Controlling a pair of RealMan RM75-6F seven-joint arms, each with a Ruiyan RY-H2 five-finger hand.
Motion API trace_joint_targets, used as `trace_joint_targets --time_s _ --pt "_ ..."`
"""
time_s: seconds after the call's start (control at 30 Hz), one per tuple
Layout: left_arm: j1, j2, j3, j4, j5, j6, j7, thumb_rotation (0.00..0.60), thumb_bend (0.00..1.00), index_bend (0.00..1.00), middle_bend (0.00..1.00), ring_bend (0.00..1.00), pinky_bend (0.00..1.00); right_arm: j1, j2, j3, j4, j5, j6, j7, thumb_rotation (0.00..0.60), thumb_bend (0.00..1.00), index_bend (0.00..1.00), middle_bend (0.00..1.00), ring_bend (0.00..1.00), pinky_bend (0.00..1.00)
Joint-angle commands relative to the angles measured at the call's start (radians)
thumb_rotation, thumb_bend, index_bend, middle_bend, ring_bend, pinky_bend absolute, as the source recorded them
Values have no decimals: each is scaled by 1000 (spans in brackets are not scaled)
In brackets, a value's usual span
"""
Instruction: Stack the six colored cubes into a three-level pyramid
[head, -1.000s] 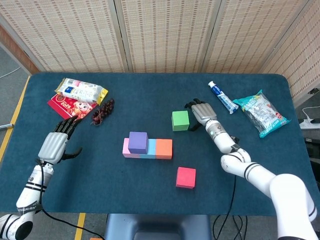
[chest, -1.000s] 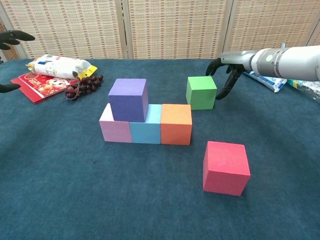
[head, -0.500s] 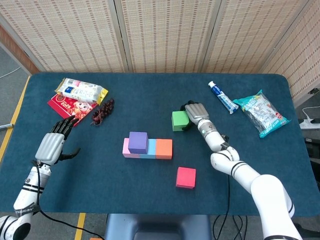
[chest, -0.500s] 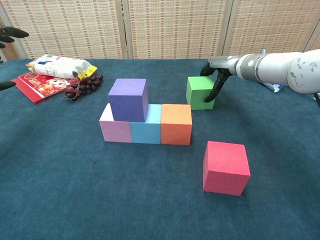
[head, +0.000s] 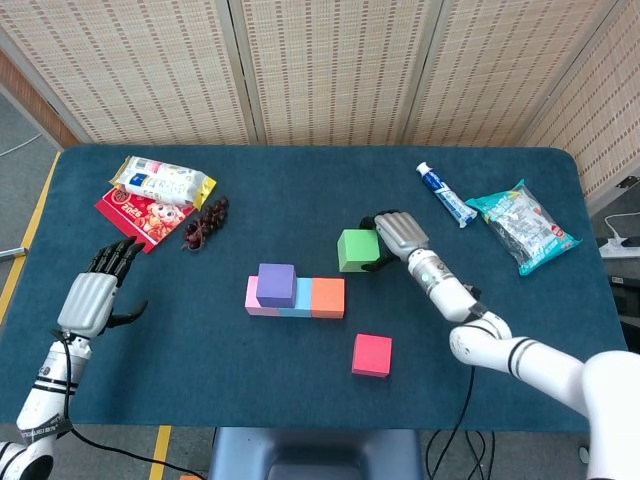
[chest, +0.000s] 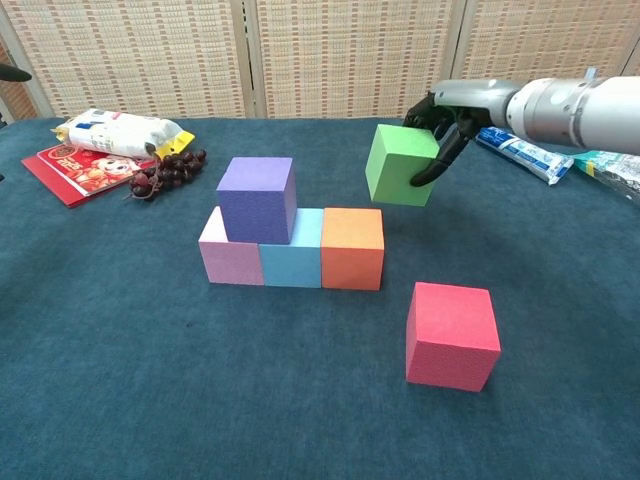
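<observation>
The right hand (chest: 446, 122) holds the green cube (chest: 401, 165) with its dark fingers (chest: 432, 172) curled over the cube's right side, and the cube is lifted above the blue table (chest: 150, 380). The cube has equal sides, so no axis is longer; it is tilted, with its top face leaning toward the hand. It hangs just behind and to the right of the orange cube (chest: 352, 248).

The orange cube ends a row on the table: the light blue cube (chest: 292, 260) touches its left side, and the pink cube (chest: 230, 259) is at the far left of the row. The purple cube (chest: 257, 199) sits upright on the pink and light blue cubes. The red cube (chest: 452, 334) stands alone, in front and to the right of the orange cube. All cubes look matte with a fine grainy surface and sharp edges.

The left hand (head: 93, 294) is far left of the row, its fingers spread and holding nothing.
</observation>
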Motion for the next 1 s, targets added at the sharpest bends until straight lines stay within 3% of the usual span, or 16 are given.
trace_joint_targets --time_s 0.03,0.17,0.4,0.67,1.0 --pt "10 5 6 1 9 6 11 600 307 51 0 0 112 -102 217 -3 -353 118 162 -141 600 244 632 522 369 319" --pt "21 11 31 -11 48 6 18 600 308 52 0 0 111 -114 252 -21 -511 203 267 -261 600 261 647 532 382 318" --pt "38 15 49 -29 102 28 15 600 309 49 0 0 108 -79 235 -43 -650 339 377 -436 600 262 648 534 387 319" --pt "57 23 54 -32 131 50 0 600 309 45 0 0 105 -9 167 -43 -657 464 410 -540 600 262 640 534 386 319" --pt "75 22 50 -31 137 59 -17 600 308 43 0 0 105 74 96 -28 -588 575 392 -592 600 262 638 534 387 313"
